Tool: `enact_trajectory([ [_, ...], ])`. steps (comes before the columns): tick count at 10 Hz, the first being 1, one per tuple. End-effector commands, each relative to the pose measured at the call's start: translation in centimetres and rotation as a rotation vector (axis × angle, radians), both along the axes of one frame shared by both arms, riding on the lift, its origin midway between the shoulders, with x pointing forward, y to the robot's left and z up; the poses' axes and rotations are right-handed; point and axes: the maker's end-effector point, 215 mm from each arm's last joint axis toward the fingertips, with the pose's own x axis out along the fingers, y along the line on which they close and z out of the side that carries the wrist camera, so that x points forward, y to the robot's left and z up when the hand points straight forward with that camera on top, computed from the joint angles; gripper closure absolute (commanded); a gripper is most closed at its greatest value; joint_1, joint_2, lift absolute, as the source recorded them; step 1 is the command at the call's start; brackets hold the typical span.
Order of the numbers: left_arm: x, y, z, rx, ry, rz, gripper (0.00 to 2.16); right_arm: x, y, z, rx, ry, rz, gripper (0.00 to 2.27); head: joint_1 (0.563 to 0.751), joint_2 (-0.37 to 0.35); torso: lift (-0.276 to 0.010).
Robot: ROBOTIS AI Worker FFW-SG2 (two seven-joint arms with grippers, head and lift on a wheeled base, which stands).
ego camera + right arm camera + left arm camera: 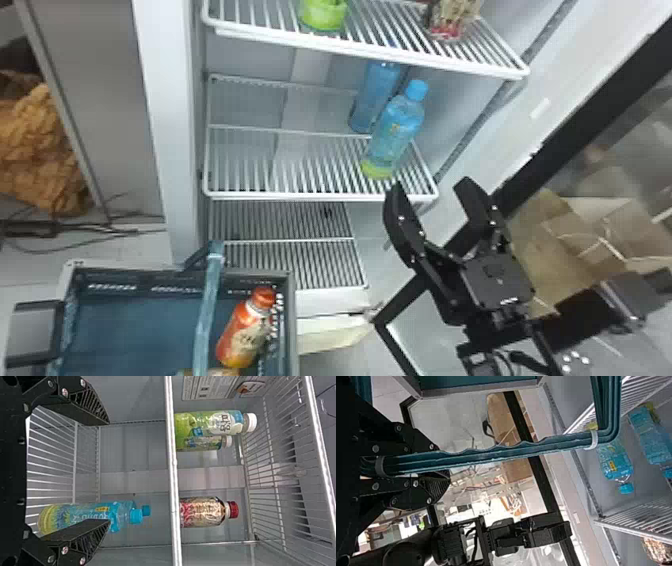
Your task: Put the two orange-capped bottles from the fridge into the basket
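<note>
Left hand [442, 465]: clenched on the basket handle [502, 452]. Basket [293, 320]: hangs below this hand. Orange-capped bottle [246, 330]: inside the basket, by the wall on the right hand's side, tilted, its long axis slanting with the cap end toward the fridge. Partial object [222, 372]: beside that bottle's base; whether it is the second bottle cannot be told. Right hand [429, 185]: fingers parted, nothing between them, raised at the fridge; the orange-capped bottle lies to its left, lower and nearer the robot. Blue-capped bottle [392, 135]: just beyond the right hand, upright, not the specified item. Judgement: the right hand should back away from it without closing.
</note>
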Motion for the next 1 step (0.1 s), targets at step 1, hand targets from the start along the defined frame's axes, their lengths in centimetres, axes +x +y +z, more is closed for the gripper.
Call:
enact_trajectory([
  [1,-0.05,-0.01,0.02,-0.001,0.0,0.0,1.2,-0.01,-0.01,0.11,0.002,-0.003,0.0,0.2,0.695,-0.35,-0.235],
])
